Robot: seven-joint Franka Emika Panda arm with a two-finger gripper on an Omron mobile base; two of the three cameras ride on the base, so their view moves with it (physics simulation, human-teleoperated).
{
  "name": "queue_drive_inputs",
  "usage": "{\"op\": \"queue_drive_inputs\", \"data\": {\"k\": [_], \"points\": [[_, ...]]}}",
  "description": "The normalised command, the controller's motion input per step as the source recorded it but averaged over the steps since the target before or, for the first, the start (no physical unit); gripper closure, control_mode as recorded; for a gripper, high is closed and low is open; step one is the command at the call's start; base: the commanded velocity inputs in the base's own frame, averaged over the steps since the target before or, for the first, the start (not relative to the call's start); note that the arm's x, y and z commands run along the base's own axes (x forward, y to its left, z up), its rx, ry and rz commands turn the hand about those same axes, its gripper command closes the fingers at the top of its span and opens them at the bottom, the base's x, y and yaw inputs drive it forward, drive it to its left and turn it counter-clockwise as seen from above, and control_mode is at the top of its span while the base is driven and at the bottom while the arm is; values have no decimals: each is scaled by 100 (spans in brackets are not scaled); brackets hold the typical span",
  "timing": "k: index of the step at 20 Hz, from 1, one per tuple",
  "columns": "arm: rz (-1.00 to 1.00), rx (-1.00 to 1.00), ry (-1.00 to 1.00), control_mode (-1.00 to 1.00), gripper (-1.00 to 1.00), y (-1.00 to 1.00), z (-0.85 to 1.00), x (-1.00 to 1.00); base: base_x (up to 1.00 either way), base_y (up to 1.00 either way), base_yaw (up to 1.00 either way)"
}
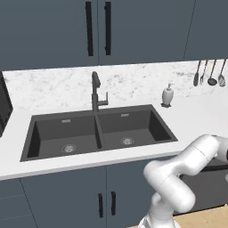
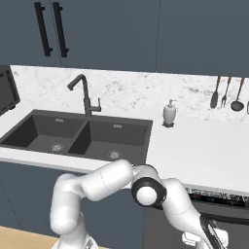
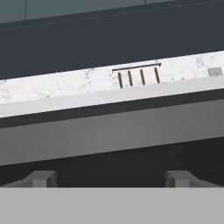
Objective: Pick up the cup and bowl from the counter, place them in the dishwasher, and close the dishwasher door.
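My gripper (image 3: 111,179) is open, its two fingertips (image 3: 41,178) wide apart with nothing between them. It looks up along the dishwasher door (image 3: 109,131), a grey band just under the edge of the white counter (image 3: 87,98). In the right base view my arm (image 2: 170,199) bends down low in front of the dishwasher (image 2: 223,206), whose dark front stands upright below the counter (image 2: 204,151). The same dark front (image 1: 209,187) sits behind my elbow in the left base view. The cup and the bowl are out of view.
A black double sink (image 1: 98,131) with a dark faucet (image 1: 95,93) is cut into the counter on the left. A white soap dispenser (image 2: 169,114) stands behind its right corner. Utensils (image 2: 226,95) hang on the back wall. Blue-grey cabinets (image 1: 67,196) run under the sink.
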Motion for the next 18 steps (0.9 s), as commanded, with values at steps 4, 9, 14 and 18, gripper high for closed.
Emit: {"op": "queue_drive_inputs", "data": {"k": [4,9,14,18], "points": [[7,0,0,-100,-100,0,17,88,0,0,0],[9,0,0,-100,-100,0,8,90,0,0,0],[8,0,0,-100,-100,0,0,70,0,0,0],[7,0,0,-100,-100,0,0,62,0,0,0]]}}
